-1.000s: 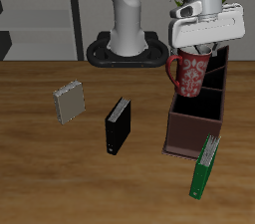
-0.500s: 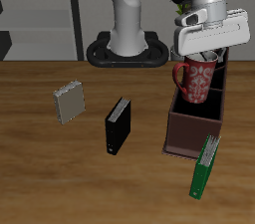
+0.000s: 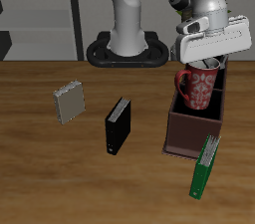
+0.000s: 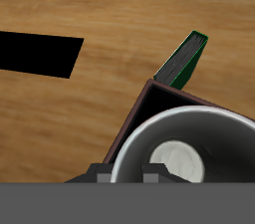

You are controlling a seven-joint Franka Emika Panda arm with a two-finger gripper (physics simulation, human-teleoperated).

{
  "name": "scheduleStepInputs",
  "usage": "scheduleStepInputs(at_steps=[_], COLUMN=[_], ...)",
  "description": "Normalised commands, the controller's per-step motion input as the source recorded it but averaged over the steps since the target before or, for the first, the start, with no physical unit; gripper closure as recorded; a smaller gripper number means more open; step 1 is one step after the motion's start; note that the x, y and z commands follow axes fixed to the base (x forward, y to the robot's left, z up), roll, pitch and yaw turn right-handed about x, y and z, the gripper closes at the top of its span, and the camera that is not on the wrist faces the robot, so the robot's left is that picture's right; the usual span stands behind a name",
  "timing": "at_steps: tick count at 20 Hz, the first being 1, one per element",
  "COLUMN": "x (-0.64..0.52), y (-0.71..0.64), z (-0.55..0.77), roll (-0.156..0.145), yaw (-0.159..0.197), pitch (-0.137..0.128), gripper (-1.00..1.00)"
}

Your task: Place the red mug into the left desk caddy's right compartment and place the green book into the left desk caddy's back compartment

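Red mug (image 3: 198,88) hangs pinched at its rim in your gripper (image 3: 206,63), partly down inside the left desk caddy (image 3: 195,119), so you're mid-placement: lower it squarely into the right compartment, then release, green book (image 3: 205,166) next.

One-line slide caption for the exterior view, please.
Pincer holds patterned red ceramic mug over long maroon-brown desk caddy; thin green book stands alongside.

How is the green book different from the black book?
The green book is thin and bright green; the black book is thicker and dark. The green book stands upright by the front end of the brown caddy, while the black book stands alone on the bare table, apart from everything. Both sit on the table, and the gripper touches neither.
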Motion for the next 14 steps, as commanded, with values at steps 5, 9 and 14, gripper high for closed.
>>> scheduleStepInputs(at_steps=[5,9,14], x=[0.08,0.12,0.03], y=[-0.03,0.01,0.00], z=[-0.12,-0.23,-0.15], roll=[0.005,0.016,0.015], yaw=[-0.019,-0.004,0.002], pitch=[0.022,0.038,0.022], gripper=[1.00,1.00,1.00])
